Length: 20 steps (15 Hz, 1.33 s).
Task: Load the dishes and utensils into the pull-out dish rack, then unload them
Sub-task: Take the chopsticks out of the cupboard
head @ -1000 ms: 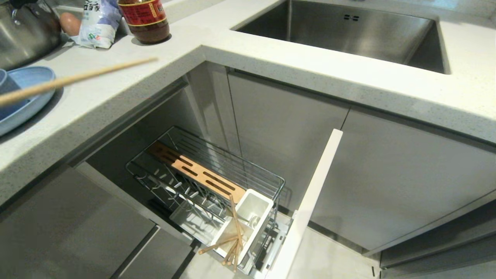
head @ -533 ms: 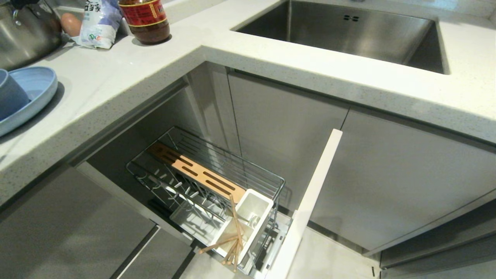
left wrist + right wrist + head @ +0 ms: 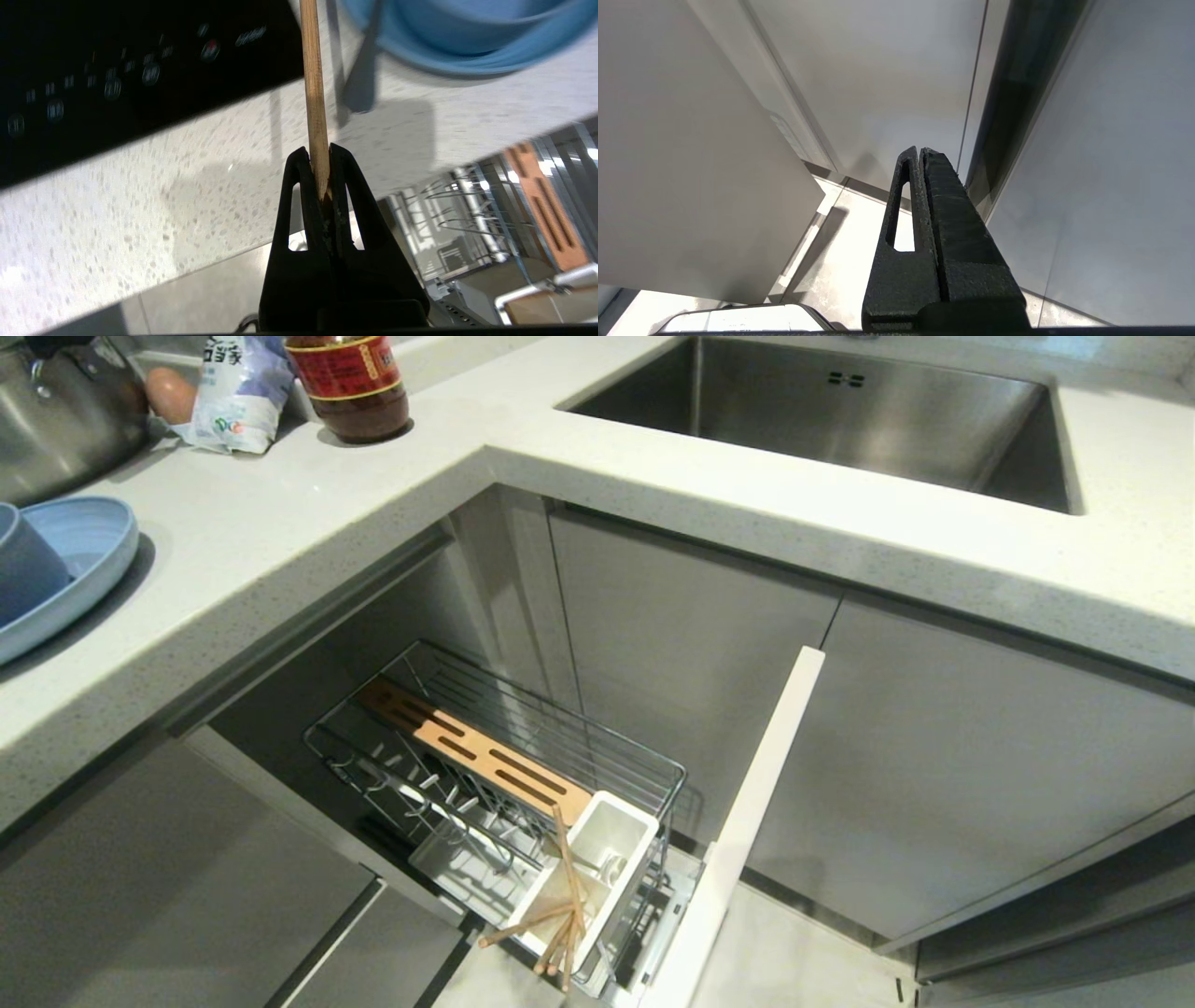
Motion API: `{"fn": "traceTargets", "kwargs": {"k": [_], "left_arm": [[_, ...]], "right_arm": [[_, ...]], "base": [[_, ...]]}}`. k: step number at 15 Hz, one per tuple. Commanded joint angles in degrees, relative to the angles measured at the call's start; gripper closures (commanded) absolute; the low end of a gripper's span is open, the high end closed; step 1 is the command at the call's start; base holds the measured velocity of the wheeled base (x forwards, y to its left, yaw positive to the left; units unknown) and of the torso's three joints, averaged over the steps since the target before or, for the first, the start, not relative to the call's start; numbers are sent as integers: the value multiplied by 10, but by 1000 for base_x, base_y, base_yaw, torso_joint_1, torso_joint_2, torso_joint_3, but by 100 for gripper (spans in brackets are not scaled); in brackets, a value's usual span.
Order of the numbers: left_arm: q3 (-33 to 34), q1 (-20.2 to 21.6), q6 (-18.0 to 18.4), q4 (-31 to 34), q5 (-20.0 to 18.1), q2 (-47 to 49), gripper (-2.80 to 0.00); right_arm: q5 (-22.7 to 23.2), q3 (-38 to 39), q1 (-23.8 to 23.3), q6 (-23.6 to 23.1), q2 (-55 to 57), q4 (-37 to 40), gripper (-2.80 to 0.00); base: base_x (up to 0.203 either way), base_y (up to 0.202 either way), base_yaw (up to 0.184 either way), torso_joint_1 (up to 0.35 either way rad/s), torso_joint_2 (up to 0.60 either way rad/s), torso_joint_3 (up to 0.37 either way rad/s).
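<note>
The pull-out dish rack (image 3: pixel 495 775) stands drawn out from the low cabinet, and its white utensil cup (image 3: pixel 588 882) holds several wooden chopsticks (image 3: pixel 560 915), which lean out over the front edge of the cup; something thin and metallic seems to lie in the other compartment of the cup, but I cannot tell what it is. The plate prongs (image 3: pixel 439 793) of the rack carry nothing. The pale blue plate (image 3: pixel 79 569) is on the bench (image 3: pixel 308 523) at the left, with the blue bowl (image 3: pixel 23 569) sitting in it, so the dishes are not loaded. The left tool (image 3: pixel 320 158) is out of the head view; in its wrist view it is pressed together on one more chopstick (image 3: pixel 312 84), pinching its end, above the bench edge and near the plate, with the rack below at one side. I judge that the unloading is under way, with this chopstick being carried from the rack to the bench. The right tool (image 3: pixel 920 151) is pressed together on nothing and hangs beside the cabinet fronts
</note>
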Motion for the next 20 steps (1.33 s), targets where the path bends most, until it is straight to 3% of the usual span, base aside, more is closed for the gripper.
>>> {"fn": "traceTargets", "kwargs": {"k": [1,4,6,12,20], "left_arm": [[52,15,-16,-24,4,30,0],[94,14,-19,-122,0,43,0],[101,13,-19,-152,-8,51,0],[104,5,-15,-155,-72,70,0],[101,-3,-5,-191,-73,75,0]], "right_arm": [[0,0,0,0,-2,0,0],[0,0,0,0,-2,0,0],[0,0,0,0,-2,0,0],[0,0,0,0,-2,0,0],[0,0,0,0,-2,0,0]], "base": [[0,0,0,0,0,0],[0,0,0,0,0,0],[0,0,0,0,0,0],[0,0,0,0,0,0],[0,0,0,0,0,0]]}}
